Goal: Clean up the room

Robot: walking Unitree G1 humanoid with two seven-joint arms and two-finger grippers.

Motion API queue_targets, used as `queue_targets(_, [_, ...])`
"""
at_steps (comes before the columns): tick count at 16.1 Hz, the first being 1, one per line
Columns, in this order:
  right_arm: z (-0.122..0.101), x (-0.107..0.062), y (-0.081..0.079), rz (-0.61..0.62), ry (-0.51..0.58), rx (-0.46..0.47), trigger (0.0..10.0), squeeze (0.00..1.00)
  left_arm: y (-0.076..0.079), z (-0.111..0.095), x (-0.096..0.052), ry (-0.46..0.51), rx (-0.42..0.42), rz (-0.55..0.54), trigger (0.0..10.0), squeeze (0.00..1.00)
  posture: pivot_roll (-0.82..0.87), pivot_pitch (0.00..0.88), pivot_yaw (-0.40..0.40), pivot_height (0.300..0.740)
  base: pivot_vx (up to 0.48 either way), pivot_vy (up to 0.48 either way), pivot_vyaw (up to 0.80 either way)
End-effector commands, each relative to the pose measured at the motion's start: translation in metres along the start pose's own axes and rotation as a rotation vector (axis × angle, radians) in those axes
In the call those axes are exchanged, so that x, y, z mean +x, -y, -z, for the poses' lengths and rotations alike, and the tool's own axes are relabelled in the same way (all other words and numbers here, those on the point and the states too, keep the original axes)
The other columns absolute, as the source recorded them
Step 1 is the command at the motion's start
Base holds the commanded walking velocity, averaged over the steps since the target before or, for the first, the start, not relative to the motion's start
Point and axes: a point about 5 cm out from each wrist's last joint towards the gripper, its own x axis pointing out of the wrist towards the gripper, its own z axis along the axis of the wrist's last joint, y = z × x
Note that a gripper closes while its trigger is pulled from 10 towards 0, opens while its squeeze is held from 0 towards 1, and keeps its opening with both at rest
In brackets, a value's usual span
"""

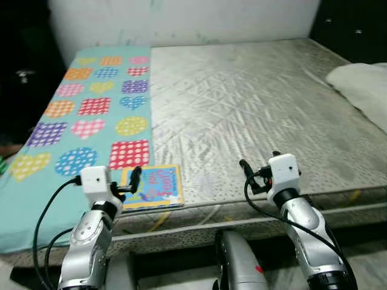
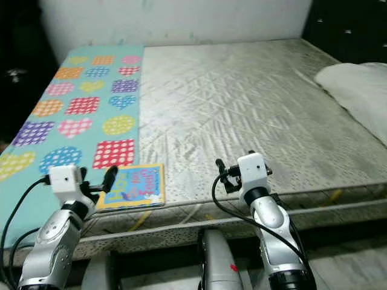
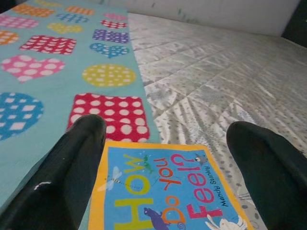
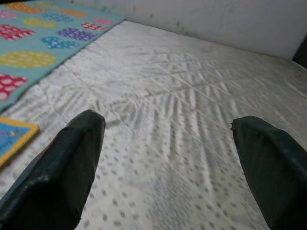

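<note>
Glossy flat book (image 1: 153, 186) on quilted mattress (image 1: 260, 115)

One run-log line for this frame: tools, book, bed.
left tool: open, over book | right tool: open, over bare mattress | book: flat at mattress near edge, partly on patterned sheet | pillow: right side

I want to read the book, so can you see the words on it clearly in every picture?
Left wrist view: the book is sharp, its title readable between the left gripper fingers. Eye views: the book is small, its words blurry. Right wrist view: just a soft corner.
</note>
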Motion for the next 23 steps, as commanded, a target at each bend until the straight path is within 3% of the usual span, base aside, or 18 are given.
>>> queue_targets(1, [0.000,0.001,0.003,-0.007,-0.006,-0.026,10.0,0.00,-0.004,-0.004,0.000,0.004,0.002,-0.051,10.0,0.00,-0.21,0.000,0.009,0.528,0.000,0.000,0.00])
queue_targets(5, [0.007,0.004,0.008,-0.029,-0.063,-0.064,10.0,0.00,-0.012,0.000,-0.019,-0.029,-0.060,-0.133,10.0,0.00,-0.16,0.025,-0.033,0.528,0.000,0.000,0.00])
queue_targets(8, [0.006,0.011,0.003,-0.099,-0.082,-0.093,10.0,0.00,-0.022,-0.001,-0.032,-0.049,-0.074,-0.179,10.0,0.00,-0.13,0.048,-0.079,0.528,0.000,0.000,0.00])
queue_targets(10, [0.007,0.014,0.002,-0.122,-0.091,-0.110,10.0,0.00,-0.027,-0.001,-0.040,-0.059,-0.082,-0.220,10.0,0.00,-0.12,0.057,-0.090,0.528,0.000,0.000,0.00])
queue_targets(13, [0.007,0.016,0.006,-0.130,-0.100,-0.126,10.0,0.00,-0.041,-0.001,-0.050,-0.074,-0.167,-0.315,10.0,0.00,-0.12,0.068,-0.086,0.528,0.000,0.000,0.00])
queue_targets(14, [0.007,0.017,0.008,-0.127,-0.103,-0.129,10.0,0.00,-0.046,-0.001,-0.053,-0.083,-0.153,-0.327,10.0,0.00,-0.12,0.067,-0.082,0.528,0.000,0.000,0.00])
queue_targets(17, [0.008,0.016,0.011,-0.113,-0.109,-0.125,10.0,0.00,-0.052,0.000,-0.052,-0.105,-0.130,-0.325,10.0,0.00,-0.13,0.065,-0.071,0.528,0.000,0.000,0.00])
queue_targets(20, [0.010,0.012,0.012,-0.099,-0.112,-0.122,10.0,0.00,-0.043,-0.005,-0.039,-0.091,-0.140,-0.262,10.0,0.00,-0.15,0.064,-0.058,0.528,0.000,0.000,0.00])
queue_targets(23, [0.012,0.010,0.016,-0.084,-0.116,-0.128,10.0,0.00,-0.036,-0.007,-0.034,-0.084,-0.134,-0.225,10.0,0.00,-0.16,0.059,-0.048,0.528,0.000,0.470,0.00])
